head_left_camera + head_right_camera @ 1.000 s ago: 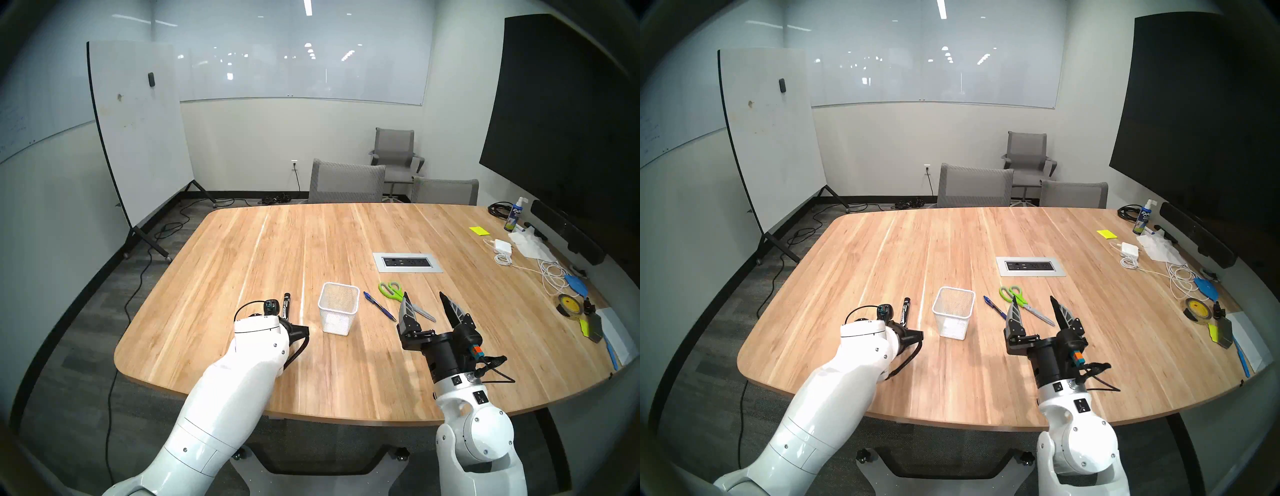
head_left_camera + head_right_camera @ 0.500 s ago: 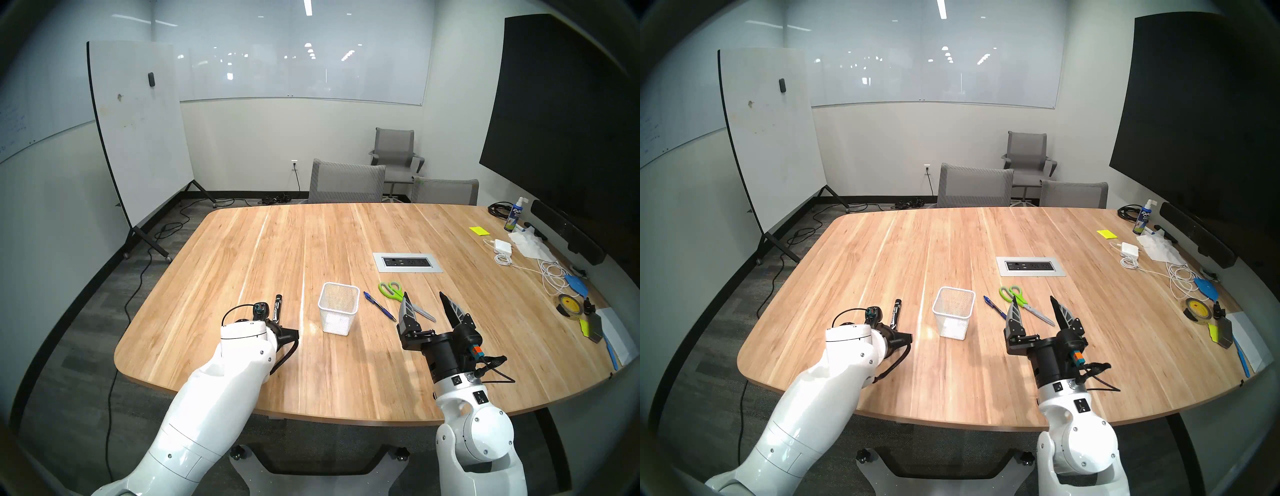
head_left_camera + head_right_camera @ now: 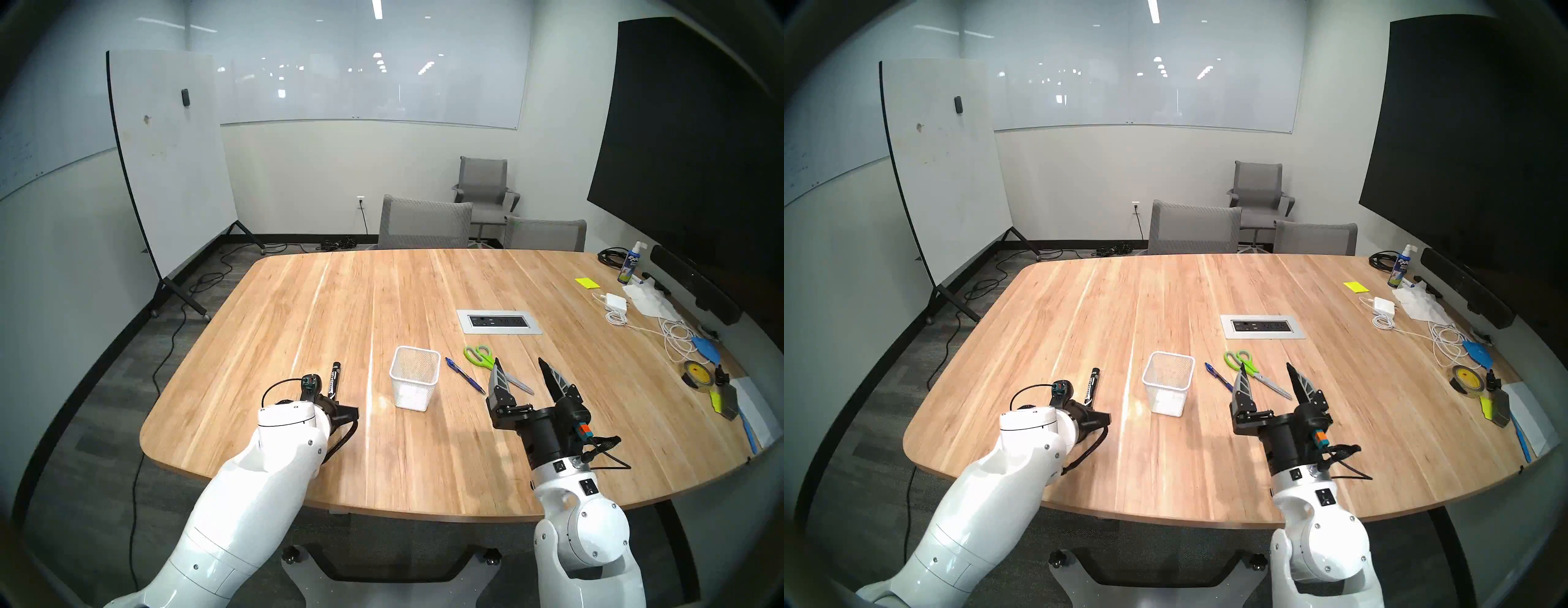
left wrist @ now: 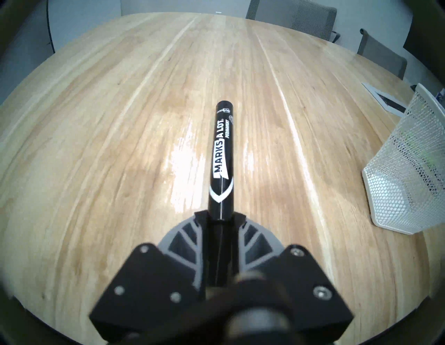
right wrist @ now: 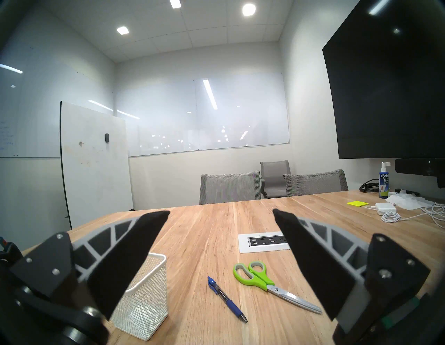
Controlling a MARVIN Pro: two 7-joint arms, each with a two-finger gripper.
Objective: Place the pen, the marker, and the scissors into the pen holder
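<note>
Desk, wood: carried all task items.

Pen holder, white mesh: stood well right of the left fingers, empty as far as visible.

Scissors and pen: lay on the desk below the right fingers, which were spread wide, holding nothing.

Marker: clamped at one end in the left fingers, barrel projecting forward.

Risk: gripped so near its end, the marker might pivot and catch the holder's rim.

Change: compared with a second earlier, left arm and marker had drifted leftward, farther from the holder; right arm unchanged.
</note>
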